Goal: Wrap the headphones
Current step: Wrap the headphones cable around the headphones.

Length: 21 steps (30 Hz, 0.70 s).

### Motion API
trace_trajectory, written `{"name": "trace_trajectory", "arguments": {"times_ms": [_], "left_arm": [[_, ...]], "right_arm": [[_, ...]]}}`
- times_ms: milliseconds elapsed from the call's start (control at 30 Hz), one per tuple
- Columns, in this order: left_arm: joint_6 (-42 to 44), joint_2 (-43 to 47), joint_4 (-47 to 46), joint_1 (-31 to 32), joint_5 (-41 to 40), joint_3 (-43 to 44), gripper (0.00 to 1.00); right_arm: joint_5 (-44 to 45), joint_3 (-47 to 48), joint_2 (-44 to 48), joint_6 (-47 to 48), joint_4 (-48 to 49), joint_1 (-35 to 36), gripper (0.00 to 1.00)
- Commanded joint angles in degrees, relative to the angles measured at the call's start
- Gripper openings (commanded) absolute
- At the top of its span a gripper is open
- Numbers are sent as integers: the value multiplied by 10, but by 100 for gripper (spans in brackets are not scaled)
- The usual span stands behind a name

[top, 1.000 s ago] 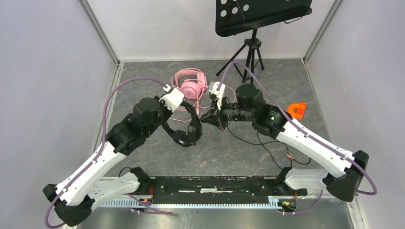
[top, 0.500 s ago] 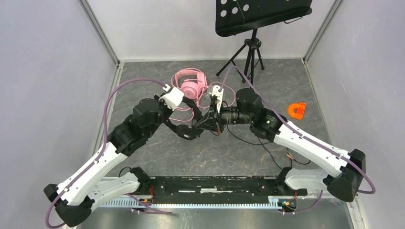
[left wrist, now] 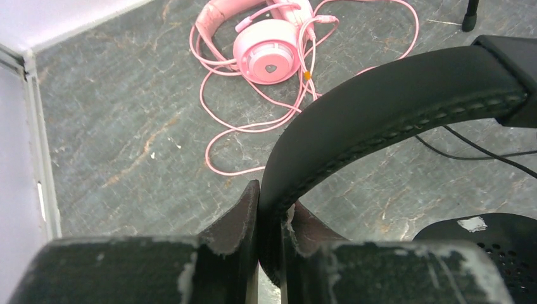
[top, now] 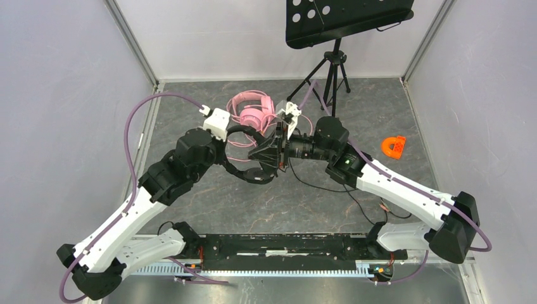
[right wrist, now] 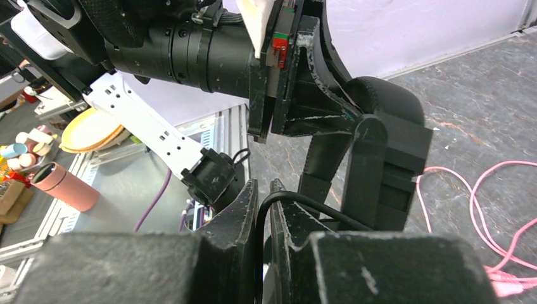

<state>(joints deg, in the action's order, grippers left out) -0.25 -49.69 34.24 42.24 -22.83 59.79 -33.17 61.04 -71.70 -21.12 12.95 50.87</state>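
My left gripper (left wrist: 271,209) is shut on the padded headband (left wrist: 392,88) of the black headphones (top: 244,170) and holds them above the floor at the middle of the top view. My right gripper (right wrist: 263,190) is right beside the black earcup (right wrist: 386,158). Its jaws stand a narrow gap apart, and the thin black cable (right wrist: 304,202) runs loosely between them. From there the cable trails back over the floor (top: 354,202). Behind them the pink headphones (top: 253,111) lie on the floor, with their pink cable (left wrist: 221,136) in loose loops.
A black music stand on a tripod (top: 332,69) stands at the back, right of the pink headset. A small orange plastic piece (top: 393,146) lies on the floor at the right. White walls close in the grey marbled floor (top: 190,209) on three sides.
My right gripper has moved left, up against the black headset, and its jaws have parted a little round the cable. My left wrist has turned and the headset with it.
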Motion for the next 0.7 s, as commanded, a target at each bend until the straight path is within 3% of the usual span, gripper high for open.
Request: {"name": "trace_trajectory", "arguments": {"times_ms": [0,400,667], "left_arm": [[-121,-21,25,-1,-27,49,2],[-301,-43,41,-1,-7,74,2],[-360,-51,33,-1,-17,82,2]], "right_arm": [[-2,-3,-5,-26,71,16,16],[108,-22,12,40,7,45,21],[160,-30,26,72,-18,59,22]]}}
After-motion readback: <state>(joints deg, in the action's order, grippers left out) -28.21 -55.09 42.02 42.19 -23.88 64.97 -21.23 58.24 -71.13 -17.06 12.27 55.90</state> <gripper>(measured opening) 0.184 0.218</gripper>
